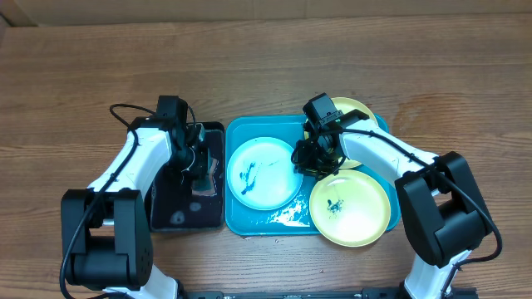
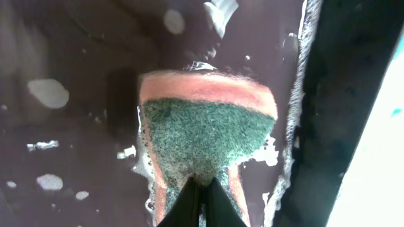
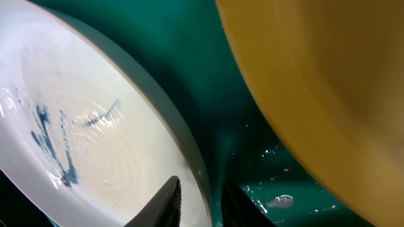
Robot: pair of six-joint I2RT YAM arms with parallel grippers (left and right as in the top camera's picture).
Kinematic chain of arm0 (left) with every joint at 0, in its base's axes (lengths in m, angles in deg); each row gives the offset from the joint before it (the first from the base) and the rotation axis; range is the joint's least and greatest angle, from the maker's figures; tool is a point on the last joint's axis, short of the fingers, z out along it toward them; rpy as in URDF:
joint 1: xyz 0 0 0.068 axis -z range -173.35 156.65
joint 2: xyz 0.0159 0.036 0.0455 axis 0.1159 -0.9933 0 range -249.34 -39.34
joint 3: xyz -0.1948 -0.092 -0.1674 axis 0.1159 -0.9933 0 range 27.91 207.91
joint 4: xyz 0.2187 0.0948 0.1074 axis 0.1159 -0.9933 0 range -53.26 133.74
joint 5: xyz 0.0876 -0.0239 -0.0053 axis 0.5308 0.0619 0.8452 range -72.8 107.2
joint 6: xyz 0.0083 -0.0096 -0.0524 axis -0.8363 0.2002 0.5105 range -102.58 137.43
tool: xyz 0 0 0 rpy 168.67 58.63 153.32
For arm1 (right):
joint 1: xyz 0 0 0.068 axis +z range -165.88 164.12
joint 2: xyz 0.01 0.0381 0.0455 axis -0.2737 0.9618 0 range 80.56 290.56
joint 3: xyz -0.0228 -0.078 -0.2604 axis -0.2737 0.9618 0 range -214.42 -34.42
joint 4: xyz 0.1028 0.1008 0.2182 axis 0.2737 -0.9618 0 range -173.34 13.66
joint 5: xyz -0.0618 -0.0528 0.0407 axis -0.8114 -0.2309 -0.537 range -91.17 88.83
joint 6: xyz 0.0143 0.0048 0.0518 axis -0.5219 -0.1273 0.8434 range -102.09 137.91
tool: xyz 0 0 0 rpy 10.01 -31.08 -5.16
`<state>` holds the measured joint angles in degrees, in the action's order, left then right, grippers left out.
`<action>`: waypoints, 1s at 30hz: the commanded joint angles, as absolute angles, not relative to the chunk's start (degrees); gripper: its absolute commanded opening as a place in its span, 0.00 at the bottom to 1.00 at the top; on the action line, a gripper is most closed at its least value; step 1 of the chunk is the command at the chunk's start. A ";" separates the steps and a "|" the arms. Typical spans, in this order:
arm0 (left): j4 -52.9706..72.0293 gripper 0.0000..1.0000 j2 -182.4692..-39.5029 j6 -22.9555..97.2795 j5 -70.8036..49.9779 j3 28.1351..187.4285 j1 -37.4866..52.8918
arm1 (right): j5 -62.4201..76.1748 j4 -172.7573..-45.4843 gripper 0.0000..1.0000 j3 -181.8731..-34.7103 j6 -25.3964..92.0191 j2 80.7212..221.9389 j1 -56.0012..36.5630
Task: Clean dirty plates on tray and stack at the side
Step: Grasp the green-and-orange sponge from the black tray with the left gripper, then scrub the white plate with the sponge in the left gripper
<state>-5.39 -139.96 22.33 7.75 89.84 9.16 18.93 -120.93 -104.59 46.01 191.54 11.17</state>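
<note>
Item 1, placement. The turquoise tray (image 1: 274, 129) sat centre on the wooden tabletop (image 1: 266, 58), wet, with foam along its near edge. It carried all three plates, so none had yet been stacked at the side.
- The pale blue plate (image 1: 264, 172) lay in the left half and bore blue smudges.
- One yellow-green plate (image 1: 350, 208), with a dark smudge at its centre, overhung the near right corner.
- The second yellow-green plate (image 1: 359, 110) lay at the far right, partly hidden by the right arm.
- A smaller black tray (image 1: 179, 212) stood just left of the turquoise one. It appeared to serve as the sponge station, its floor wet and flecked with foam.

Item 2, left gripper (image 2: 197, 202). It was pressed together across the middle of a sponge (image 2: 208, 126), green scouring face uppermost over an orange body. The sponge was held low over the black tray, and contact with the floor could not be confirmed. The hold suggested the sponge was being readied for scrubbing.

Item 3, right gripper (image 3: 202, 205). It was narrowly spread and straddled the right rim of the pale blue plate (image 3: 95, 126). One finger was over the plate's inner face and the other outside, above the tray floor (image 3: 208, 75). The near yellow-green plate (image 3: 328, 82) loomed just to the right. It could not be told whether the pads were already pinching the rim. The pose was judged to be for steadying or tilting the plate so the sponge could reach the smudges
</note>
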 commanded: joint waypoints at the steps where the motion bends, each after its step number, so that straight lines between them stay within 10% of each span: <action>1: -4.32 0.04 -138.67 21.65 5.04 90.97 8.94 | 18.39 -120.98 0.22 -104.87 46.01 191.75 11.17; 13: -10.46 0.04 -130.73 26.46 3.18 100.66 8.94 | 18.39 -121.46 0.04 -104.87 46.01 191.75 11.17; 30: -12.80 0.04 -132.09 24.69 4.25 102.69 23.06 | 18.39 -121.28 0.04 -104.87 44.28 191.75 12.59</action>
<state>-13.48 -129.40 25.96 3.99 102.91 19.45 18.41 -121.20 -104.59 45.05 191.54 11.45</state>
